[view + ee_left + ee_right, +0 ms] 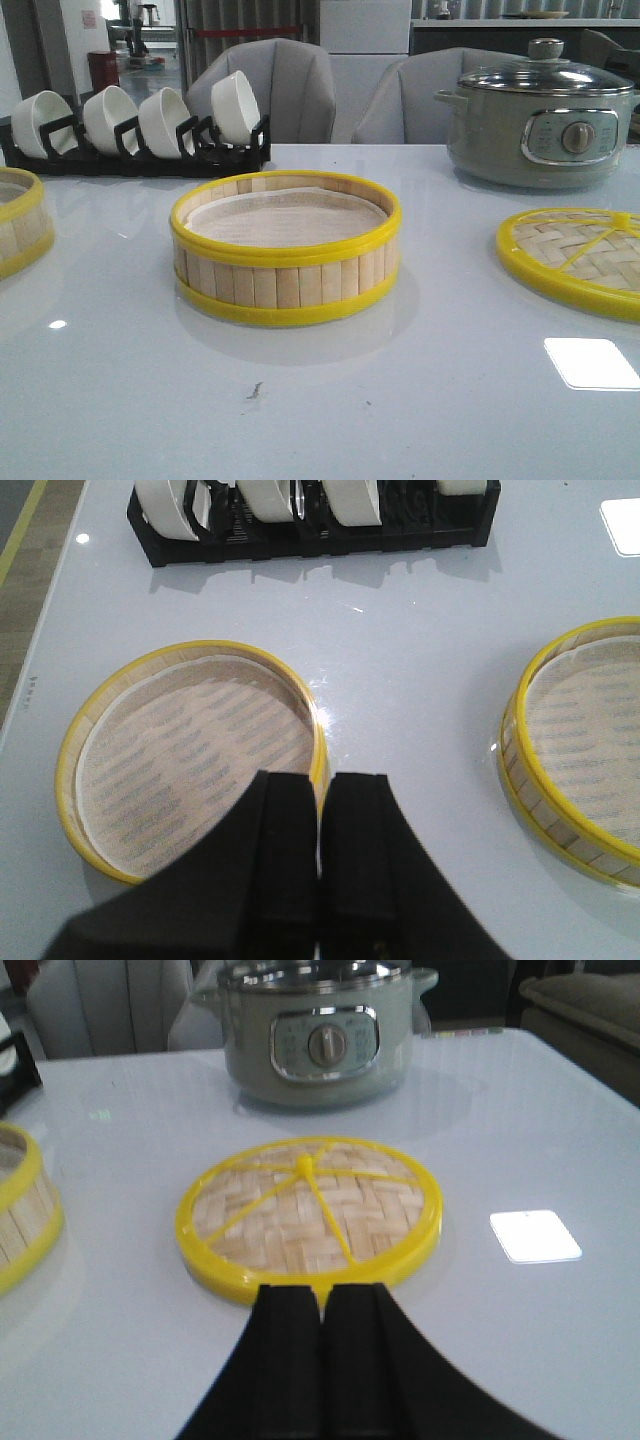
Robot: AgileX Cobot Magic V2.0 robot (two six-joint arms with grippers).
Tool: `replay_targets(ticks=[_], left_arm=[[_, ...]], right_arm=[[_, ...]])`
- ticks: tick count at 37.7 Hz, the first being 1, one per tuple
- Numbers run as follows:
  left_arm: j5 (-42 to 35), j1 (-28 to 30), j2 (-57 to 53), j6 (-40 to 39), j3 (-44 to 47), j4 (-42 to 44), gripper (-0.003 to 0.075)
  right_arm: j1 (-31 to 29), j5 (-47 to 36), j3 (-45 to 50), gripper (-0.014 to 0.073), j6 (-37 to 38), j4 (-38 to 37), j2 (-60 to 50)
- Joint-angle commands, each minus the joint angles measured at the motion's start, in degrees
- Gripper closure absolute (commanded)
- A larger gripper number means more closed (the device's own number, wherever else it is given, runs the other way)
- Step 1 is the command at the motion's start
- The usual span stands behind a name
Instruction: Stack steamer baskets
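Two steamer baskets with pale bamboo slats, yellow bands and white liners stand apart on the white table. One basket (285, 250) is at the middle; it also shows in the left wrist view (585, 750) and at the edge of the right wrist view (20, 1210). The other basket (18, 222) is cut off at the far left and shows whole in the left wrist view (190, 755). My left gripper (322, 778) is shut and empty, hovering over that basket's rim. My right gripper (322, 1290) is shut and empty, just short of the flat lid. Neither gripper appears in the front view.
A flat woven-bamboo lid (575, 255) with yellow rim lies at the right. A grey-green electric pot (540, 120) with glass lid stands at the back right. A black rack with several white bowls (140, 130) lines the back left. Grey chairs stand behind the table.
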Motion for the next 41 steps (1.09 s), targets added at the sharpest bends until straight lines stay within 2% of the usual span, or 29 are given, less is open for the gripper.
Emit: replay_targets(ticks=[1,3,5,6,9,13,15,23,28,32,37,41], left_arm=[[-3.9,-0.4,-0.9,-0.1,-2.0,0.4,0.0624],[-3.9,-0.4,-0.8,-0.1,-2.0,0.4,0.0624],[-3.9,-0.4,-0.7,-0.1,-2.0,0.4,0.0624],[-3.9,-0.4,-0.7,-0.1,-2.0,0.4,0.0624],[-4.4,-0.4,-0.4,-0.1,-2.0,0.6,0.0624],[-5.1,-0.4,-0.2,-0.1,-2.0,0.8,0.0624],[-5.4,-0.4,0.0,-0.1,-2.0,1.0,0.0624],[-5.7,-0.4,0.3,-0.1,-2.0,1.4,0.0624],[-5.7,-0.4,0.3,-0.1,-2.0,1.4,0.0624],[-5.7,-0.4,0.3,-0.1,-2.0,1.4,0.0624],[-5.7,-0.4,0.4,-0.1,-2.0,1.4,0.0624],[-7.0,-0.4,0.4,-0.1,-2.0,1.4,0.0624]], right_arm=[[-0.3,-13.9,-0.9,0.0537,1.9,4.6,-1.2],[-0.3,-17.7,-0.9,0.0537,2.0,6.9,-1.2],[-0.2,-16.4,-1.7,0.0537,4.4,10.1,-1.2],[-0.1,-14.0,-2.4,0.0537,5.8,12.5,-1.2],[0.6,0.8,-7.2,0.0537,7.0,15.9,-0.3],[2.5,8.5,-13.3,0.0537,6.6,17.7,5.3],[3.3,9.1,-16.1,0.0537,5.1,17.2,10.1],[4.0,10.3,-35.8,0.0537,-8.9,16.8,37.1],[4.0,10.0,-45.9,0.0537,-9.3,16.8,48.2],[4.0,8.7,-49.2,0.0537,-9.3,16.9,52.6],[4.0,2.1,-49.3,0.0537,-9.3,17.0,56.3],[4.0,3.4,-49.3,0.0537,-9.2,18.7,57.4]])
